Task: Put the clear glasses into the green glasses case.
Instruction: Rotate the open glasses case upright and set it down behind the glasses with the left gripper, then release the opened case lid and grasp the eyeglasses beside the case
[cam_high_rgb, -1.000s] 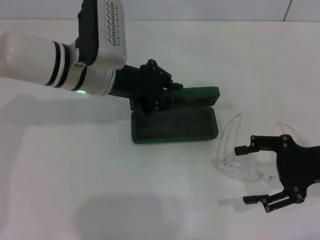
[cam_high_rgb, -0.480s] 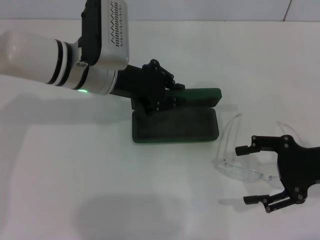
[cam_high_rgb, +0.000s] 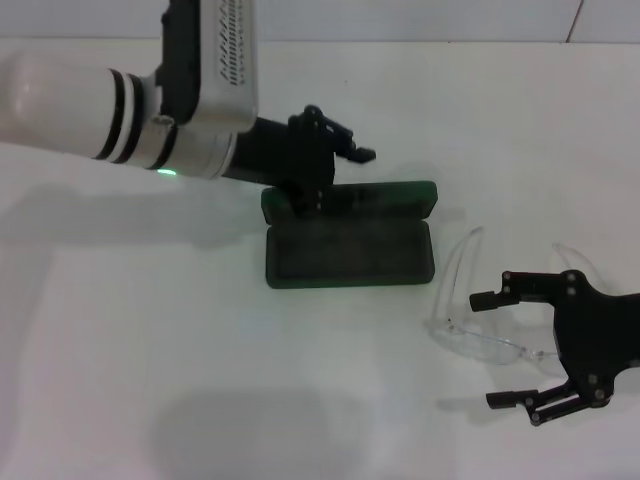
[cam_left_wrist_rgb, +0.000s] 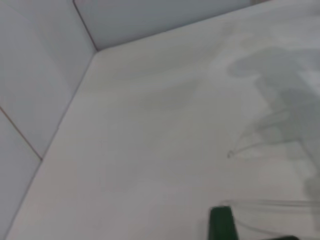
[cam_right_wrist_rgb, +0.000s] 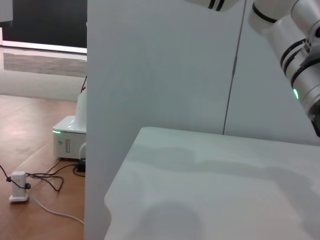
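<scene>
My right claw (cam_high_rgb: 500, 348) hangs wide open just above the bench (cam_high_rgb: 150, 340), its two fingertips spread either side of the clear glasses (cam_high_rgb: 478, 335), one near the hinge end, the other nearer me; neither seems to touch the frame. The glasses lie flat on the bench, arms unfolded and pointing away from me, just beside the green glasses case (cam_high_rgb: 348, 250) on its right, near its right-hand short end.

My left claw (cam_high_rgb: 325, 165) sits at the far left corner of the case, over the raised lid; its fingers look parted, gripping nothing that I can make out.

The case stands open, its dark lining bare. So, as I judge it, the case is ready, but the glasses are neither gripped nor moved. Grasping, carrying across and laying them inside all remain.
</scene>
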